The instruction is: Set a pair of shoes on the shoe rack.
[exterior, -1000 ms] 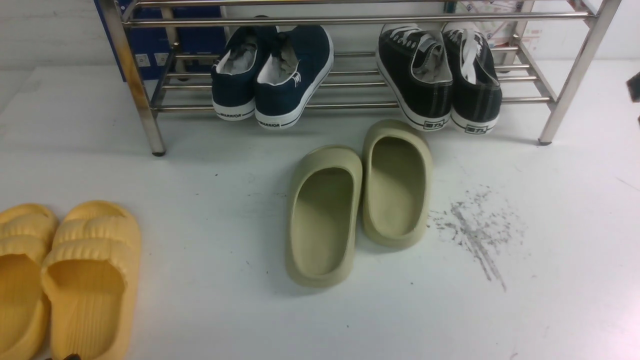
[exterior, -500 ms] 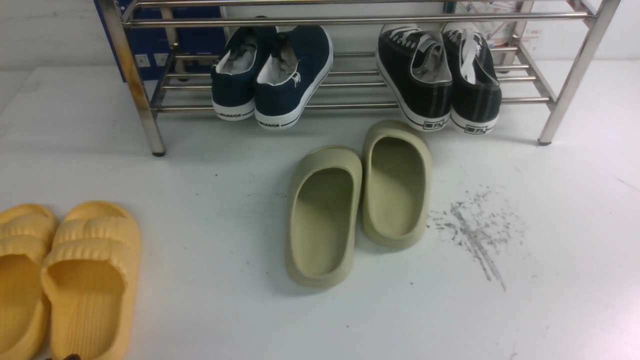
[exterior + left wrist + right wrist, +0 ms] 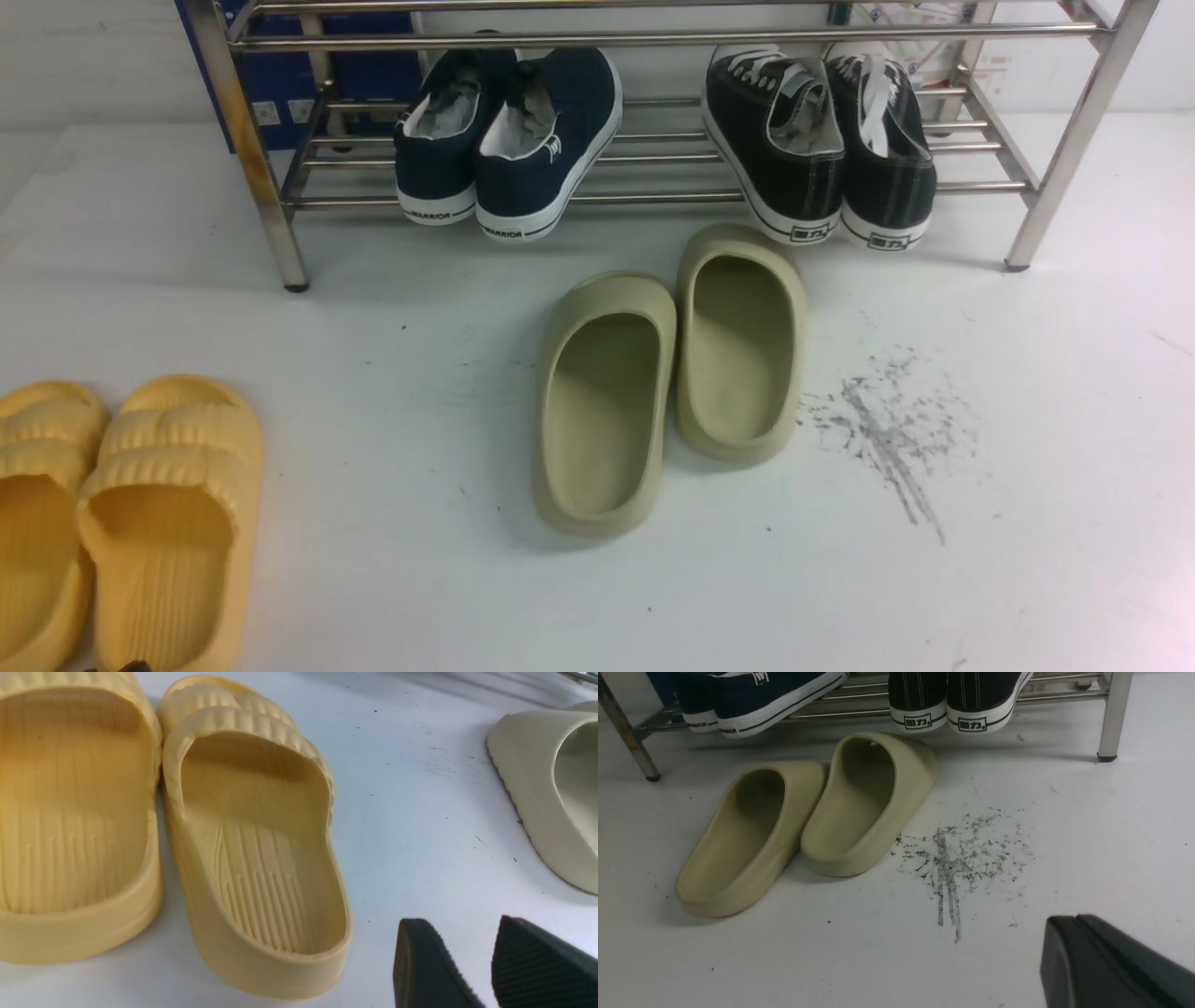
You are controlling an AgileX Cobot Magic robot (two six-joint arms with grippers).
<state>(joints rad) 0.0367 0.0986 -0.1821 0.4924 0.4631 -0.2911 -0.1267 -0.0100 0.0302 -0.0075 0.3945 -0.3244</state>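
Black sneakers (image 3: 820,149) on shoe rack (image 3: 1074,140), 1 o'clock, heels overhanging: bump could tip them. My right end effector (image 3: 1078,961) closed, empty; left end effector (image 3: 472,970) parted, empty.

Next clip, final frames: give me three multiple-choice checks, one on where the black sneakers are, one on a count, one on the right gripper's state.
1. Where are the black sneakers?
A. On the floor beside the slippers
B. On the shoe rack's lower shelf, right end
C. In a gripper

2. How many pairs of footwear sit on the floor?
A. One
B. Two
C. Three

3. What is the right gripper doing?
A. Shut, holding nothing
B. Open wide over a slipper
C. Clamped on a sneaker

Answers: 1 B, their heels overhang the rack's front bar. 2 B, the olive slippers and the yellow slippers. 3 A, its fingers meet in the right wrist view, with bare floor around them.
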